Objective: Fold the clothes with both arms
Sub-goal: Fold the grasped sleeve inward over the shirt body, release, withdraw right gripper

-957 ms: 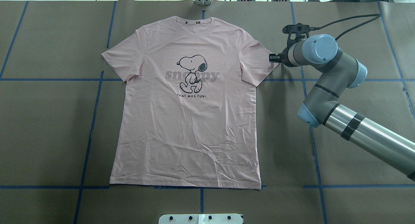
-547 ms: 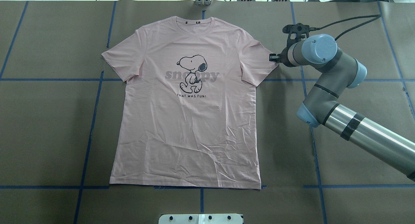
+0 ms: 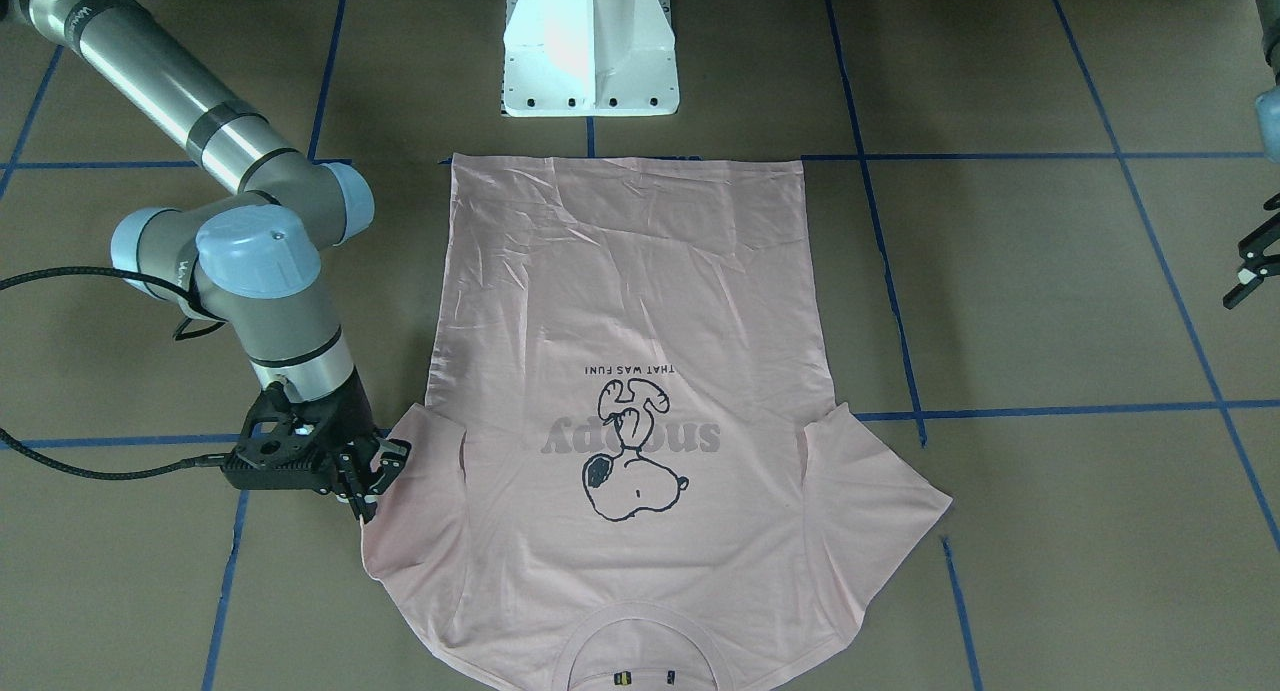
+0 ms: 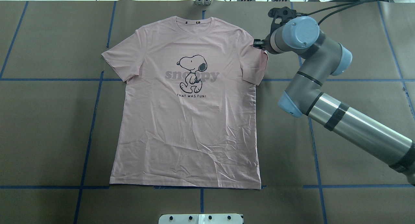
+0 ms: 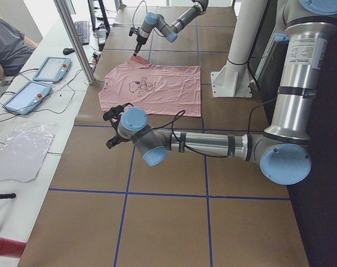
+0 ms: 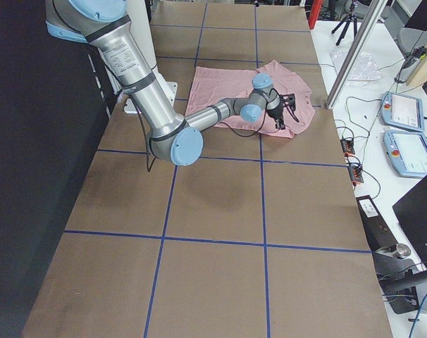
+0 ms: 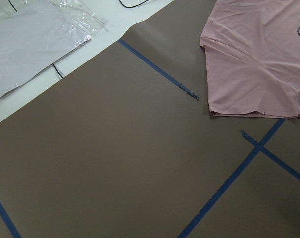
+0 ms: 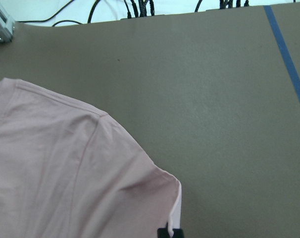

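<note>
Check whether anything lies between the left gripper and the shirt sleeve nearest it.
Nothing visible does. Between the left gripper and the nearest sleeve of the T-shirt, the left wrist view shows only bare brown table cover and flat blue tape lines.

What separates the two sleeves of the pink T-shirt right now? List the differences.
The right sleeve is pinched at its outer edge by the right gripper; the left sleeve has no gripper on it. The right sleeve's edge is lifted and curls in toward the body, so it looks narrower; the left sleeve lies flat and fully spread on the table. Both are short, pale pink and belong to one T-shirt.
</note>
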Action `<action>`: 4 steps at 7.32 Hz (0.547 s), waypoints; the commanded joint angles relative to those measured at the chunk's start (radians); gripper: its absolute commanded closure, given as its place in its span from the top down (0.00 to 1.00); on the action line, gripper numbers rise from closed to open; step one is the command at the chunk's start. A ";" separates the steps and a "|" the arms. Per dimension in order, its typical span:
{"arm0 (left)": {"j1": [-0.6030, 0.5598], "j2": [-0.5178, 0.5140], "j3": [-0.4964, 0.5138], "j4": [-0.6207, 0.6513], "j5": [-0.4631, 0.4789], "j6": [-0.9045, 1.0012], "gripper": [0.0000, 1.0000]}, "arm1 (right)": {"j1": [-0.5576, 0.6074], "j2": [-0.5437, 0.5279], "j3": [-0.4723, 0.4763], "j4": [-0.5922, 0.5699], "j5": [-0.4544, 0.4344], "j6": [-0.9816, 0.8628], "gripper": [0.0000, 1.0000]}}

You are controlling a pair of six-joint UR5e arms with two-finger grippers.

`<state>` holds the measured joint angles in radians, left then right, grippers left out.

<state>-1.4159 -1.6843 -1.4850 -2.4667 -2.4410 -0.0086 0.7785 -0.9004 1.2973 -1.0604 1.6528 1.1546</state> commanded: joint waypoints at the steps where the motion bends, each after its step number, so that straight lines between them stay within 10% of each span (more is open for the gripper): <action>1: 0.000 0.000 0.002 0.000 0.000 -0.002 1.00 | -0.076 0.151 -0.018 -0.177 -0.123 0.115 0.00; 3: 0.000 0.000 0.002 0.002 0.000 -0.004 1.00 | -0.126 0.221 -0.128 -0.170 -0.217 0.114 0.00; 4: 0.000 0.000 0.002 0.002 0.000 -0.004 1.00 | -0.134 0.222 -0.130 -0.168 -0.220 0.113 0.25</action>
<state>-1.4159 -1.6847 -1.4834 -2.4657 -2.4406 -0.0120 0.6624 -0.6955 1.1921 -1.2284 1.4582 1.2664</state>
